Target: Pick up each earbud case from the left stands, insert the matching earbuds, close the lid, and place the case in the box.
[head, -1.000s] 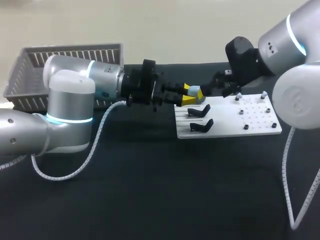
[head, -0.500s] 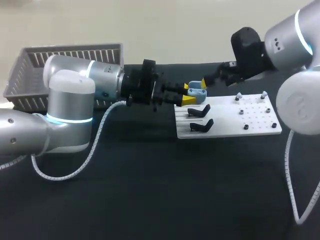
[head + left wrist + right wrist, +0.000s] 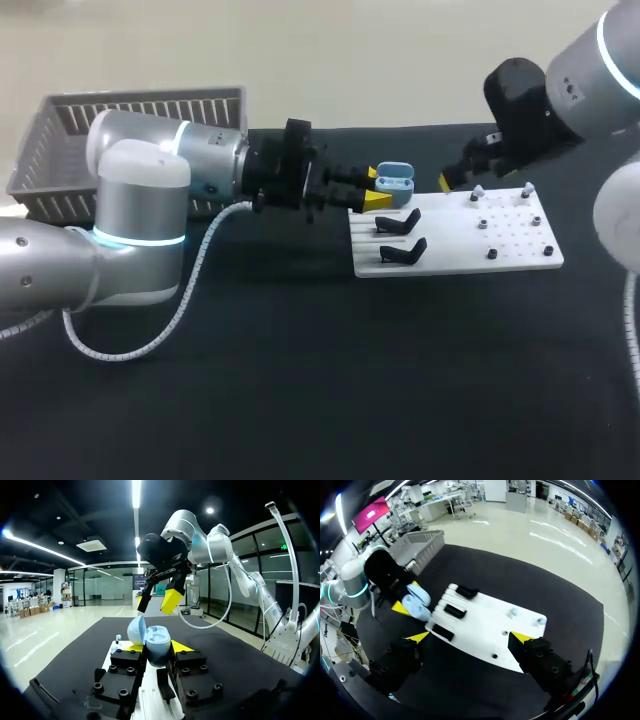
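A light blue earbud case (image 3: 394, 183) with its lid raised is held off the table, and my left gripper (image 3: 384, 191) is shut on its lower half at the white board's (image 3: 455, 240) left end. The left wrist view shows the case (image 3: 154, 644) between the yellow fingertips (image 3: 181, 647), lid (image 3: 136, 630) tipped back. My right gripper (image 3: 452, 181) hangs open to the right of the case, above the board's back edge, with nothing in it. Two pale earbuds (image 3: 478, 193) (image 3: 527, 188) sit on pegs on the board. The right wrist view shows the case (image 3: 418, 605) and the earbuds (image 3: 513, 612) ahead of my right gripper (image 3: 470, 638).
Three black stands (image 3: 398, 222) (image 3: 403, 252) sit on the board's left part, with small dark pegs on its right part. A grey slatted basket (image 3: 130, 125) stands at the back left. My left arm stretches across in front of it.
My right gripper has drawn back to the right and upward, away from the case. The case's lid, hidden behind that gripper before, now shows open. The left arm has not moved.
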`<state>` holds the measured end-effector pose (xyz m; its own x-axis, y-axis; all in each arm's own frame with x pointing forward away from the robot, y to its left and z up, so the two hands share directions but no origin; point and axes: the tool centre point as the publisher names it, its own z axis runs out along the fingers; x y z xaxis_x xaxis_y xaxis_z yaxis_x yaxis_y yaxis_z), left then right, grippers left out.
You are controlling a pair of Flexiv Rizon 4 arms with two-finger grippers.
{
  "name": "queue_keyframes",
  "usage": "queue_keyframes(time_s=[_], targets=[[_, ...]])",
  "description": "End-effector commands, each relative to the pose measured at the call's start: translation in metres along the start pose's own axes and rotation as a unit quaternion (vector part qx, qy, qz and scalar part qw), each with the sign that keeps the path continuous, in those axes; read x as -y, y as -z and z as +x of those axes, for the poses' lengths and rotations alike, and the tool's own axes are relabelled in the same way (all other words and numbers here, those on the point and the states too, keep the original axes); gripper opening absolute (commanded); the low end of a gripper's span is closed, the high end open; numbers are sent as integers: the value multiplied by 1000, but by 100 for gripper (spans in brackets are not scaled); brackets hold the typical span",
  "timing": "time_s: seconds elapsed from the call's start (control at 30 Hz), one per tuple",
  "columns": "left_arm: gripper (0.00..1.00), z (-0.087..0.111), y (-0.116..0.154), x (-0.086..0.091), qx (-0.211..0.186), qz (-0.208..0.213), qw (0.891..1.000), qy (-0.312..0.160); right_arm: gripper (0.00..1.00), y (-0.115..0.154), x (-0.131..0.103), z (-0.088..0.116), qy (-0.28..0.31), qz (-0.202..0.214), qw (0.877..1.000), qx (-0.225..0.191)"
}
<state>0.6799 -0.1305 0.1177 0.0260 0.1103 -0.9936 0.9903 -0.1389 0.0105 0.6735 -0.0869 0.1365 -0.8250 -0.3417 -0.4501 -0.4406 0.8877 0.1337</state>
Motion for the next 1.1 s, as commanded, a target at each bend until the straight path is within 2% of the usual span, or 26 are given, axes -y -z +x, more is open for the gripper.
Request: queue_keyframes(time_s=[0.03,0.13,0.33,0.6,0.97,1.0,1.03,1.07,1.1], targets=[[0,0,0,-1,0,1,1000,0,100,2,18,-2,1,113,992,-57],[0,0,0,-1,0,1,1000,0,100,-3,36,1,8,146,986,-83],[0,0,0,-1,0,1,1000,0,100,-17,68,3,22,170,979,-114],[0,0,0,-1,0,1,1000,0,100,-40,104,5,22,163,977,-136],[0,0,0,-1,0,1,1000,0,99,-67,130,8,9,159,977,-139],[0,0,0,-1,0,1,1000,0,93,-69,132,8,10,164,976,-142],[0,0,0,-1,0,1,1000,0,93,-70,133,8,10,164,976,-142],[0,0,0,-1,0,1,1000,0,86,-72,134,9,10,164,976,-142],[0,0,0,-1,0,1,1000,0,84,-74,135,9,11,168,975,-145]])
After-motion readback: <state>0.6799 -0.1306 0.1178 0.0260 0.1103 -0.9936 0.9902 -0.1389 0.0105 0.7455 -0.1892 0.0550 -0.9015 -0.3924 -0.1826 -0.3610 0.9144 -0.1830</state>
